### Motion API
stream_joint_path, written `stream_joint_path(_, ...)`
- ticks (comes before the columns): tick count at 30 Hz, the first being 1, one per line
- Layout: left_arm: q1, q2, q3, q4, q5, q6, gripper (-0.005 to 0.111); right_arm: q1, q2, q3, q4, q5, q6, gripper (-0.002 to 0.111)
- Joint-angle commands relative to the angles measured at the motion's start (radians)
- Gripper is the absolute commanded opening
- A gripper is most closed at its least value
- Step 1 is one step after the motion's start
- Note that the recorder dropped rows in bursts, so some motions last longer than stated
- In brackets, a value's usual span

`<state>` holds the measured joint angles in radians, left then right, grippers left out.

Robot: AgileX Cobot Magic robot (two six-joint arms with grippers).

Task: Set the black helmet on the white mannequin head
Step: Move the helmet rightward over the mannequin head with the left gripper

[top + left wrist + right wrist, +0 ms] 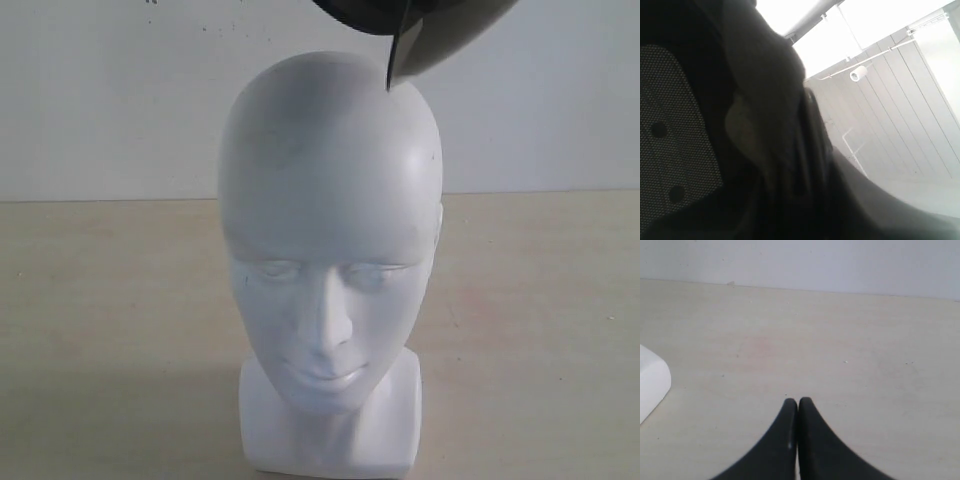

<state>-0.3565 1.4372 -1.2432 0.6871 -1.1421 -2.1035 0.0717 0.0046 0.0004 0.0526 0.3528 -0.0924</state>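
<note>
Exterior view: round matte-black helmet (pixel 425 25) hangs just above the glossy white mannequin head (pixel 330 230), offset right (my left fingers: can't tell, lining (pixel 675 140) fills much of that view); my right fingers (pixel 815 450) pressed together, empty.

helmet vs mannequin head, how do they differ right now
The helmet is dark, the head glossy white. The helmet hangs above the head's crown, while the head stands on the table. Only the helmet's lower edge shows; the head is in full view. Both are rounded.
</note>
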Motion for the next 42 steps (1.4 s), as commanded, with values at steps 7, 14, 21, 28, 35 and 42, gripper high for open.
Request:
stream_joint_path(7,-0.029,-0.017,0.000,-0.112,-0.079,0.002,0.004,-0.002,-0.005,0.000,-0.004,-0.005,0.004,0.000)
stream_joint_path(14,-0.029,-0.041,0.099,-0.160,-0.079,0.002,0.004,-0.002,-0.005,0.000,-0.004,-0.005,0.004,0.000)
stream_joint_path(21,-0.029,-0.058,0.139,-0.182,-0.079,0.002,0.004,-0.002,-0.005,0.000,-0.004,-0.005,0.004,0.000)
stream_joint_path(28,-0.096,-0.052,0.151,-0.179,-0.079,0.025,0.004,-0.002,-0.005,0.000,-0.004,-0.005,0.004,0.000)
stream_joint_path(35,-0.109,-0.045,0.151,-0.172,-0.079,0.035,0.004,-0.002,-0.005,0.000,-0.004,-0.005,0.004,0.000)
stream_joint_path(42,-0.109,-0.045,0.213,-0.175,-0.079,0.035,0.004,-0.002,-0.005,0.000,-0.004,-0.009,0.004,0.000)
